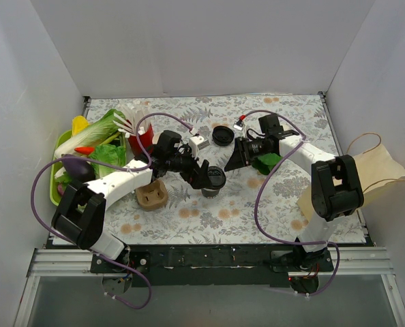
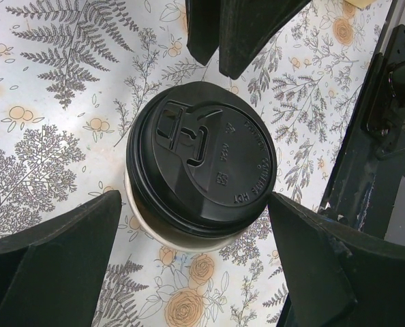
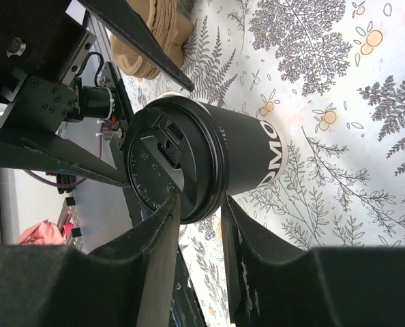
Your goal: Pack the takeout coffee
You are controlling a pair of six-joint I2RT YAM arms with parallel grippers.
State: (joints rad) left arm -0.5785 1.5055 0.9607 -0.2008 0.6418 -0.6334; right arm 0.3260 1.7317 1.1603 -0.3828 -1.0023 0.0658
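The takeout coffee (image 1: 215, 180) stands upright in the middle of the floral table, wearing its round black lid. In the left wrist view, the lid (image 2: 201, 157) fills the middle, with a cream rim showing below it. My left gripper (image 2: 194, 199) is open, one fingertip on each side of the lid, apart from it. In the right wrist view, the cup (image 3: 202, 153) looks dark with white letters on its side. My right gripper (image 3: 201, 228) stands close beside the lid's edge, jaws a narrow gap apart and empty. In the top view it (image 1: 230, 163) sits just right of the cup.
A loose black lid (image 1: 222, 135) lies behind the cup. A red cup (image 1: 141, 142) and a brown cup carrier (image 1: 152, 196) are to the left. A green tray (image 1: 54, 191) of vegetables sits at the far left. A paper bag (image 1: 373, 170) lies at the right edge. A green item (image 1: 266, 162) lies under the right arm.
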